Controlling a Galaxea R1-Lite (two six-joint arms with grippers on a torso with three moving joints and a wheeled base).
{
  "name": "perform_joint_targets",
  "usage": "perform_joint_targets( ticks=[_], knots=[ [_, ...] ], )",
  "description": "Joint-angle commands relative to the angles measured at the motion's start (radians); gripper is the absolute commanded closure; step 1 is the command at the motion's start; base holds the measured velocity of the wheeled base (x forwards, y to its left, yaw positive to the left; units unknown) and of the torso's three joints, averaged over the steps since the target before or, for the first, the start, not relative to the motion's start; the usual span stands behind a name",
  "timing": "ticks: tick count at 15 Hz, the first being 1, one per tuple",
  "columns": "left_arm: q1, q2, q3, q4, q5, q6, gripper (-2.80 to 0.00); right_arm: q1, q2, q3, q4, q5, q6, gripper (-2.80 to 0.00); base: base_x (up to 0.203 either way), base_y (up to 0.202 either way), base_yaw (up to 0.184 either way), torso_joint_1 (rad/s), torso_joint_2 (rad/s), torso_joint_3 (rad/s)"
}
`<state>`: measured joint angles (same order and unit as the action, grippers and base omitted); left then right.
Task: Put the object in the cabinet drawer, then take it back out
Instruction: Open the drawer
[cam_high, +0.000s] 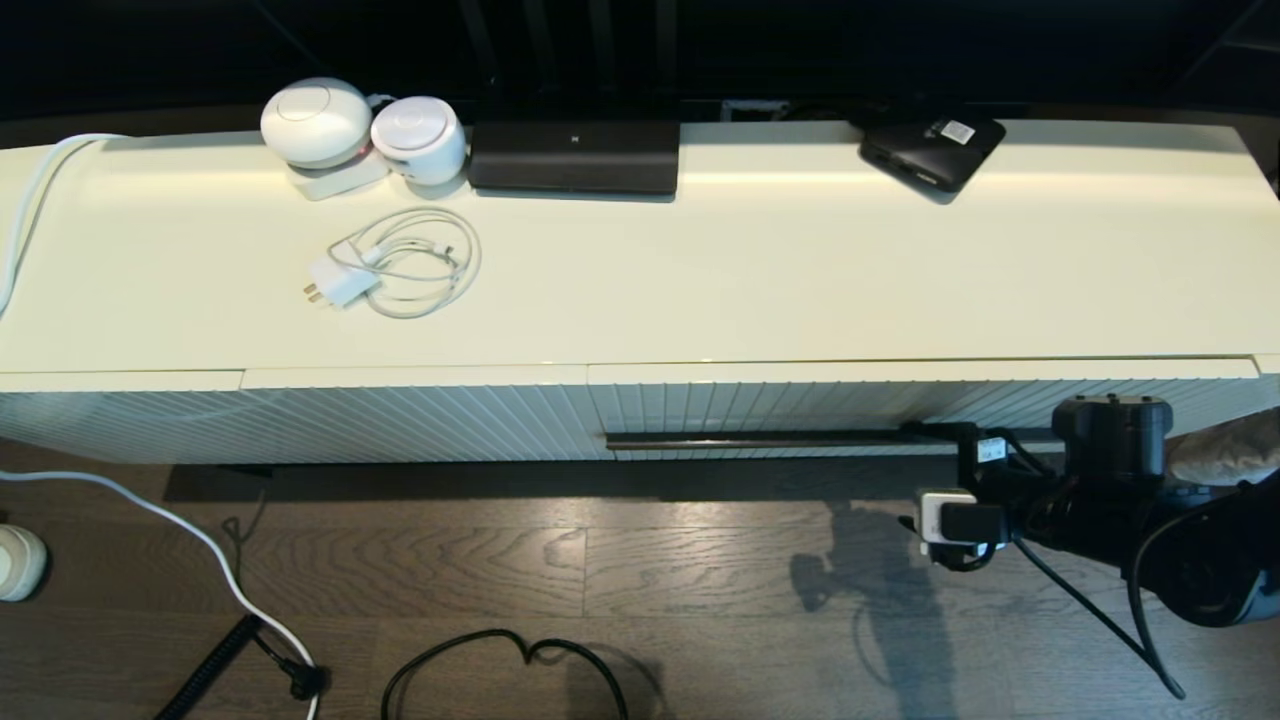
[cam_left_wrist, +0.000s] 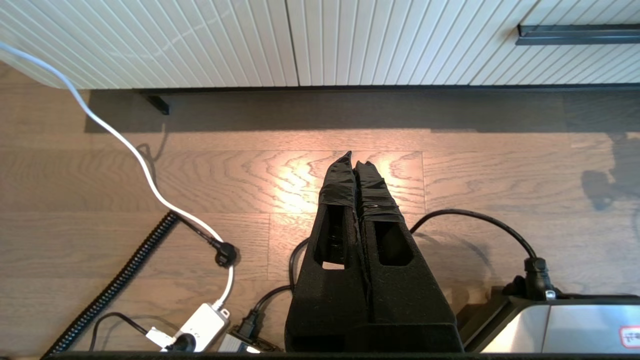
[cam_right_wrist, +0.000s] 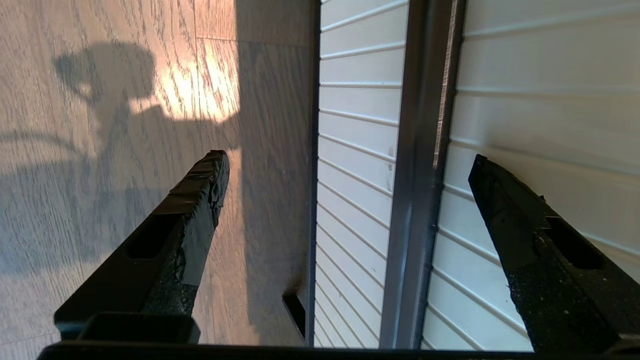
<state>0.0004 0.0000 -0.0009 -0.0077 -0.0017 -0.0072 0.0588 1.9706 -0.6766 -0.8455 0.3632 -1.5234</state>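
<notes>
The cabinet drawer (cam_high: 800, 405) is closed, its ribbed cream front flush with the panel beside it. Its long dark bar handle (cam_high: 760, 440) runs along the lower part of the front. My right gripper (cam_right_wrist: 348, 155) is open partway along the handle (cam_right_wrist: 417, 200), which lies between the two fingers without touching either. One finger is over the floor, the other before the ribbed front (cam_right_wrist: 525, 125). My left gripper (cam_left_wrist: 357, 160) is shut and empty, hanging low over the wooden floor. The object is out of view.
On the cabinet top are two white round devices (cam_high: 316, 122), a coiled white charger (cam_high: 395, 265), a black rectangular device (cam_high: 575, 157) and a flat black box with a sticker (cam_high: 932, 150). Cables (cam_high: 500, 650) and a white lead (cam_left_wrist: 140, 165) lie on the floor.
</notes>
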Motion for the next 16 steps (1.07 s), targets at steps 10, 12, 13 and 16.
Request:
perform_joint_targets(
  ticks=[10, 12, 13, 16],
  knots=[
    [0.001, 0.0, 0.001, 0.0, 0.0, 0.0, 0.0, -0.005, 0.063, -0.014, -0.003, 0.0, -0.012, -2.8, 0.0, 0.0, 0.0, 0.0, 0.0, 0.0],
    [0.0, 0.0, -0.001, 0.0, 0.0, 0.0, 0.0, -0.001, 0.047, -0.001, -0.001, 0.0, -0.012, -2.8, 0.0, 0.0, 0.0, 0.0, 0.0, 0.0],
    [0.001, 0.0, -0.001, 0.0, 0.0, 0.0, 0.0, 0.002, 0.042, 0.005, 0.0, 0.0, -0.013, -2.8, 0.0, 0.0, 0.0, 0.0, 0.0, 0.0],
    [0.001, 0.0, -0.001, 0.0, 0.0, 0.0, 0.0, 0.011, 0.013, 0.028, 0.005, -0.001, -0.015, -2.8, 0.0, 0.0, 0.0, 0.0, 0.0, 0.0]
  ],
)
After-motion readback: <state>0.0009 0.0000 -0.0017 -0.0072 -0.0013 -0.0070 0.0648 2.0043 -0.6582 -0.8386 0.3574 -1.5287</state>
